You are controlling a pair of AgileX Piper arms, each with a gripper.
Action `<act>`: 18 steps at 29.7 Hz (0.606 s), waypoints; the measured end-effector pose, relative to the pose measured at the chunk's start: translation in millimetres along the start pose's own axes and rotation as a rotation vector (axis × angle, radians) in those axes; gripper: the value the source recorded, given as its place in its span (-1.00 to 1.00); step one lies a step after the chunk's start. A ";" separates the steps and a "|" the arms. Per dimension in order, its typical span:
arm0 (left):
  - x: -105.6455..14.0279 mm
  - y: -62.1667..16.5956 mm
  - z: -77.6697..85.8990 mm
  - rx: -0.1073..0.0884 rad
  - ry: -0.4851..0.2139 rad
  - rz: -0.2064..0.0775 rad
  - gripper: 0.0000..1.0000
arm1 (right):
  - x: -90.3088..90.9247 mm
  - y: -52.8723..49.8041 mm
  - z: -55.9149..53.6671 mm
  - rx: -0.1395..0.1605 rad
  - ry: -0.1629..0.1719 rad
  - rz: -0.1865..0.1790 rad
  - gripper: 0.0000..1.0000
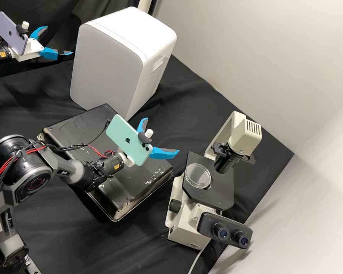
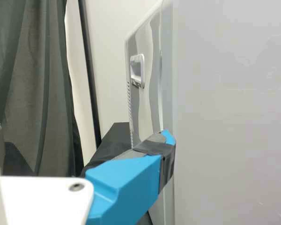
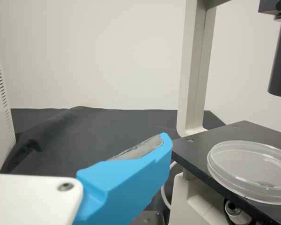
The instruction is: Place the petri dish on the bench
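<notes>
The petri dish [image 1: 197, 175] sits on the microscope [image 1: 186, 222] stage, at four o'clock from our right gripper [image 1: 159, 140], whose fingers are spread and empty. We should come in level, straddle the rim and close gently.

Black-draped table [image 1: 202, 95] bearing a white box-shaped appliance [image 1: 122, 57] at the rear, a shallow black tray [image 1: 129, 194] just before it, and an inverted microscope [image 1: 186, 224] beside the tray, nearer the wall.

No text or number could be read. Small print was seen on the base of the microscope [image 1: 186, 228] and on a label on the right arm [image 1: 64, 173], but neither could be made out.
</notes>
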 end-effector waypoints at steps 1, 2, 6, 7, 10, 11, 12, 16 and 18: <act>0.0 0.0 0.0 0.000 0.000 0.000 1.00 | 0.0 0.0 0.0 0.000 0.000 0.000 1.00; 0.0 0.0 0.0 0.000 0.000 0.000 1.00 | 0.0 0.0 0.0 0.000 0.000 0.000 1.00; 0.0 0.0 0.0 0.000 0.000 0.000 1.00 | 0.0 0.0 0.0 0.000 0.000 0.000 1.00; 0.0 0.0 0.0 0.000 0.000 0.000 1.00 | 0.0 0.0 0.0 0.000 0.000 0.000 1.00; 0.0 0.0 0.0 0.000 0.000 0.000 1.00 | 0.0 0.0 0.0 0.000 0.000 0.000 1.00; 0.0 0.0 0.0 0.000 0.000 0.000 1.00 | 0.0 0.0 0.0 0.000 0.000 0.000 1.00; 0.0 0.0 0.0 0.000 0.000 0.000 1.00 | 0.0 0.0 0.0 0.000 0.000 0.000 1.00; -1.1 -1.2 4.4 -0.003 -0.012 -0.004 1.00 | 0.0 0.0 0.0 0.000 0.000 0.000 1.00; -4.8 -3.1 12.0 -0.004 -0.037 -0.013 1.00 | 0.0 0.0 0.0 0.000 0.000 0.000 1.00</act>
